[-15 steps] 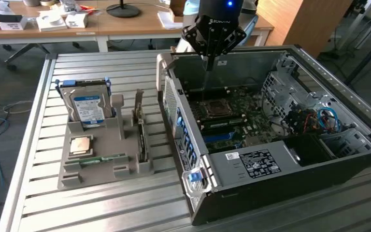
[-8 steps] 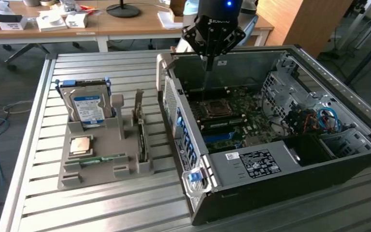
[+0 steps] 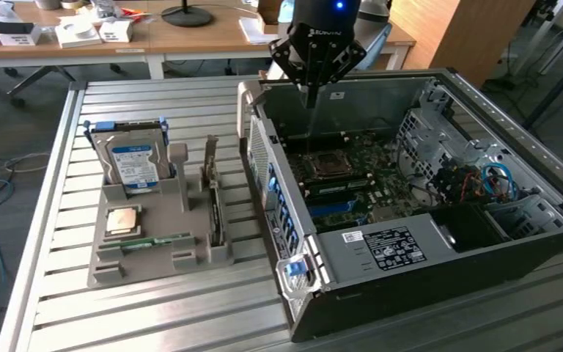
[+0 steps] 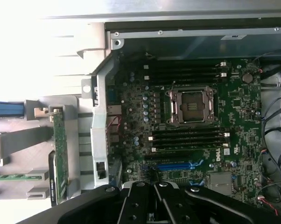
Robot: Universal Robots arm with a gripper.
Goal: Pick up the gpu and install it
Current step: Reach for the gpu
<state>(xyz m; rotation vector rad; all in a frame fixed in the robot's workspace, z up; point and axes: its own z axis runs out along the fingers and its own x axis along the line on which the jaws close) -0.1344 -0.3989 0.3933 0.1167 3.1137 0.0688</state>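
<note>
The gpu (image 3: 215,209) stands on its edge in a slot of the grey holder (image 3: 115,271), to the exterior view's left of the open computer case (image 3: 380,249). In the wrist view the gpu (image 4: 59,154) shows as a thin green board edge beside the case wall. My gripper (image 3: 309,99) hangs over the far end of the case, above the motherboard (image 3: 360,183) and well apart from the gpu. Its black fingers (image 4: 140,196) are shut together with nothing between them.
The holder also carries a hard drive (image 3: 135,161) with a blue-white label, a processor chip (image 3: 123,220) and a narrow memory stick (image 3: 149,242). On the motherboard lie the processor socket (image 4: 192,106) and a blue card slot (image 4: 175,165). Cables (image 3: 487,180) fill the case's right.
</note>
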